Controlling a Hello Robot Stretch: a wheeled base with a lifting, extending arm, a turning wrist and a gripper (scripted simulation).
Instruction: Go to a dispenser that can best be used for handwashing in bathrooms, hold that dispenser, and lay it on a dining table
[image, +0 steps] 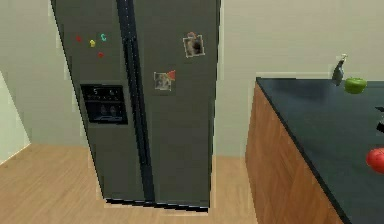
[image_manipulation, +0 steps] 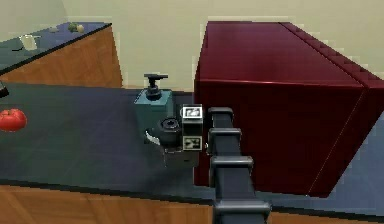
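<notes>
A blue-grey soap dispenser (image_manipulation: 154, 106) with a black pump top stands on the dark countertop (image_manipulation: 80, 140) in the arm side view. The arm (image_manipulation: 236, 180) rises from the bottom edge, and two white marked squares (image_manipulation: 190, 116) sit at its far end. Left of them is the gripper (image_manipulation: 160, 140), right in front of the dispenser's lower body. I cannot tell whether it holds anything, as the dispenser is on the counter right behind it.
A big dark red box (image_manipulation: 285, 100) stands on the counter right of the arm, and a red tomato (image_manipulation: 10, 119) lies far left. Ahead stands a grey two-door fridge (image: 150, 100). A dark-topped counter (image: 320, 120) carries a green apple (image: 355, 86).
</notes>
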